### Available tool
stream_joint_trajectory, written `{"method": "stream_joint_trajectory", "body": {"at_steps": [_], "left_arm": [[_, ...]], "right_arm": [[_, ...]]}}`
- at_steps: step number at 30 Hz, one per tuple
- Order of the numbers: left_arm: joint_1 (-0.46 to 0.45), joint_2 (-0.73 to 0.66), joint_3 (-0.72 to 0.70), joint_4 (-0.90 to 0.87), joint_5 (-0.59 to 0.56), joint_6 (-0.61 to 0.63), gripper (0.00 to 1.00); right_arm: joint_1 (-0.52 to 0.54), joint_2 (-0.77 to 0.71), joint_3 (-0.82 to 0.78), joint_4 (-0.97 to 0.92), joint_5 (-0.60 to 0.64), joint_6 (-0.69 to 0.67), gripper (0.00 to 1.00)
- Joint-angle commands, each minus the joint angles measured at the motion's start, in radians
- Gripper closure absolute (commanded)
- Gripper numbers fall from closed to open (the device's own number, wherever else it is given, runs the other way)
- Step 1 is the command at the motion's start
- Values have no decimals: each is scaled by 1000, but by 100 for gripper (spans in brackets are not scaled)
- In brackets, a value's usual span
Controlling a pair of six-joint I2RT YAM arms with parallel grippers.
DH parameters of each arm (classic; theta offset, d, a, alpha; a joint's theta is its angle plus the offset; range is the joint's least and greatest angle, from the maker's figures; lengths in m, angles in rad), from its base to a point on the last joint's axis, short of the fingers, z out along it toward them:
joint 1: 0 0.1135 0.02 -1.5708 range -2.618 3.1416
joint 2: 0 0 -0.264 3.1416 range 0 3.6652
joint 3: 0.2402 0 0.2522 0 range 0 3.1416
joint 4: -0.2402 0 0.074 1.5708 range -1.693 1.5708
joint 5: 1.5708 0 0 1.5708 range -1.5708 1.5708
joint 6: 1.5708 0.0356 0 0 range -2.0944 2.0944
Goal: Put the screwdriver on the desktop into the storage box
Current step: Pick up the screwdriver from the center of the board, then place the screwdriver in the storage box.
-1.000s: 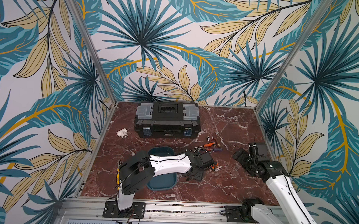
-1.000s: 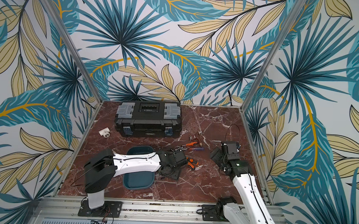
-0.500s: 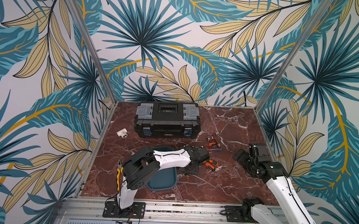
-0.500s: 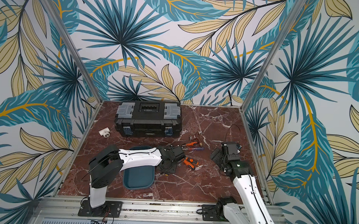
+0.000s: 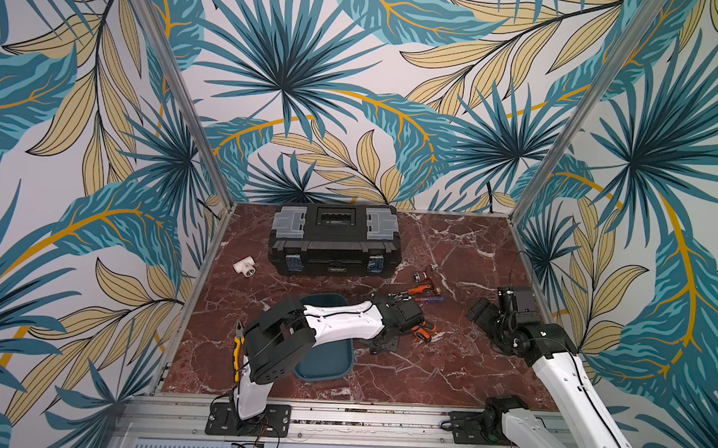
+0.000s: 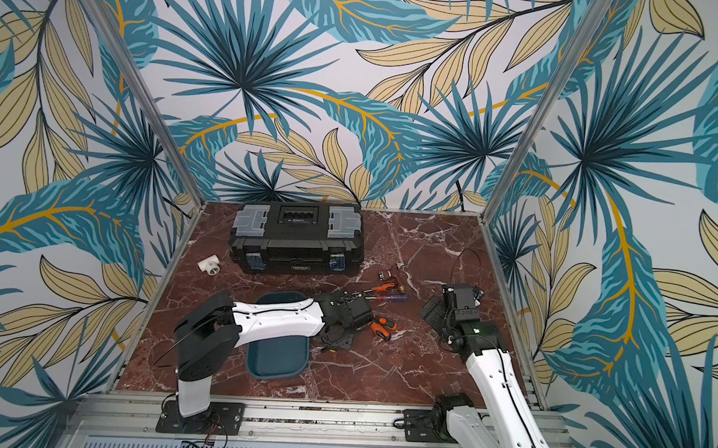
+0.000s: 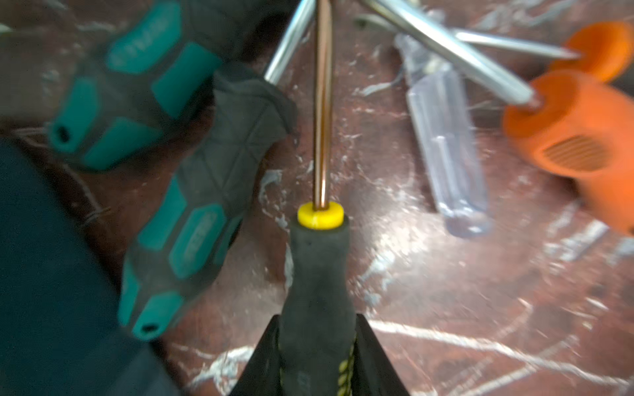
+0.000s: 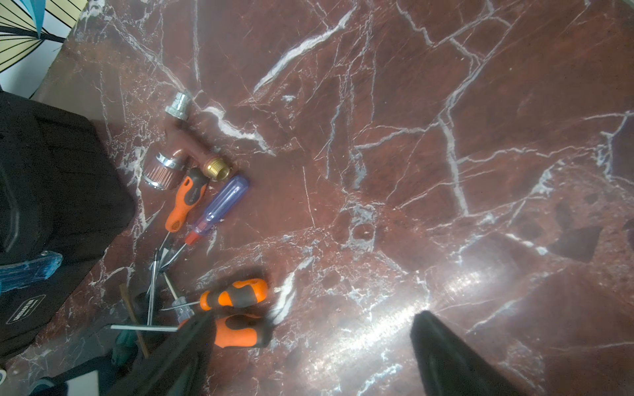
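Note:
Blurred but close in the left wrist view, my left gripper is shut on a screwdriver with a dark grey handle, a yellow collar and a copper-coloured shaft. It hangs low over the desktop. In both top views this gripper sits just right of the teal storage box, which my arm partly covers. My right gripper stands open over bare marble with nothing between its fingers.
Several loose screwdrivers lie nearby: two green-grey handles, orange-black ones, and a blue one. A black toolbox stands at the back. A white pipe fitting, yellow pliers and metal fittings also lie about.
My left gripper's jaws have closed onto the grey-handled screwdriver, and the left wrist has drawn back a little toward the storage box. The right arm has not moved.

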Motion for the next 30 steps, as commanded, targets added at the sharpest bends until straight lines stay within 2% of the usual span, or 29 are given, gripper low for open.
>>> {"method": "stream_joint_trajectory", "body": {"at_steps": [1, 12, 23, 30], "left_arm": [[-23, -101, 59, -73, -79, -37, 88], [-41, -290, 55, -220, -178, -101, 89], [-40, -391, 44, -321, -235, -135, 89], [-24, -599, -91, -484, -227, -194, 89]], "right_arm": [[0, -4, 1, -31, 7, 3, 5], [0, 19, 7, -28, 13, -12, 6], [0, 23, 11, -26, -7, -20, 6], [0, 31, 7, -18, -18, -26, 6]]}}
